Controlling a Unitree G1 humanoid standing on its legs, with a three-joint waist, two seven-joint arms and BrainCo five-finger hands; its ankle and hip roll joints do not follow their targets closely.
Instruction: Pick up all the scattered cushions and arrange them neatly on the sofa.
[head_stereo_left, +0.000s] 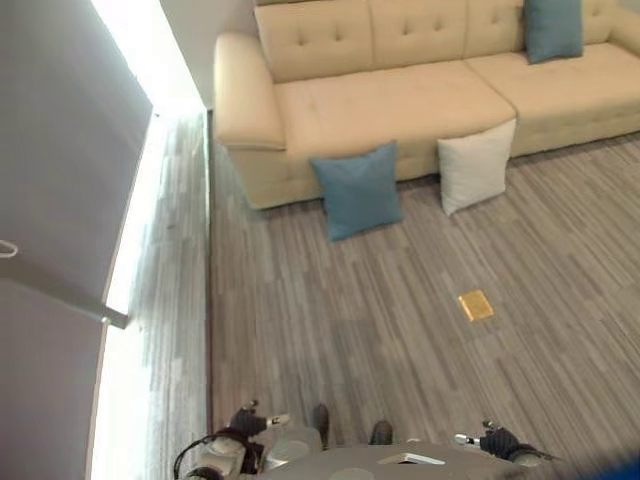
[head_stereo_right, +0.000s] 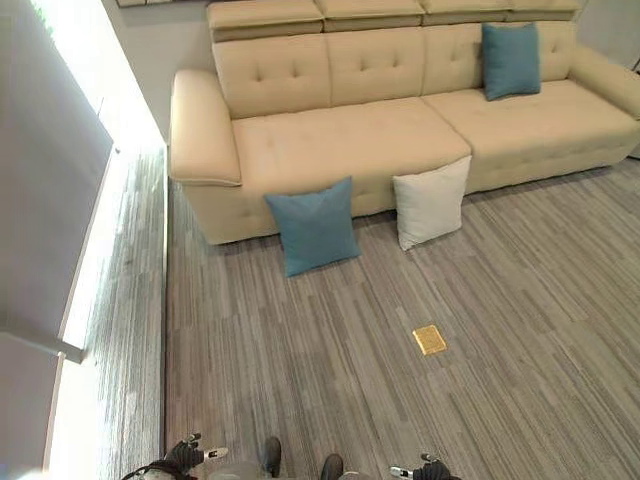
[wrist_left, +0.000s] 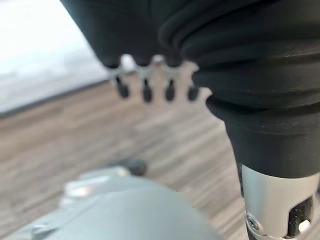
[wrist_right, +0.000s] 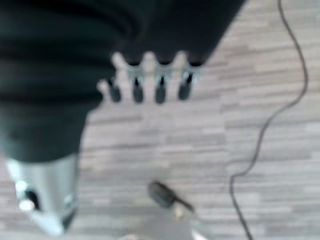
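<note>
Both hands hung empty, left hand (wrist_left: 150, 75) and right hand (wrist_right: 150, 75) with fingers straight; blue cushion (head_stereo_right: 314, 226) and white cushion (head_stereo_right: 431, 203) leaned against the sofa (head_stereo_right: 340, 140), well beyond fingertips; approach came first, I'd judge

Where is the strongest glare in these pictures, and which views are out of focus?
Eye views: a bright overexposed strip runs along the wall left of the sofa, washing out the floor there; the cushions stay clear. Left wrist view: the left hand and floor are blurred. Right wrist view: the right hand is blurred too.
</note>
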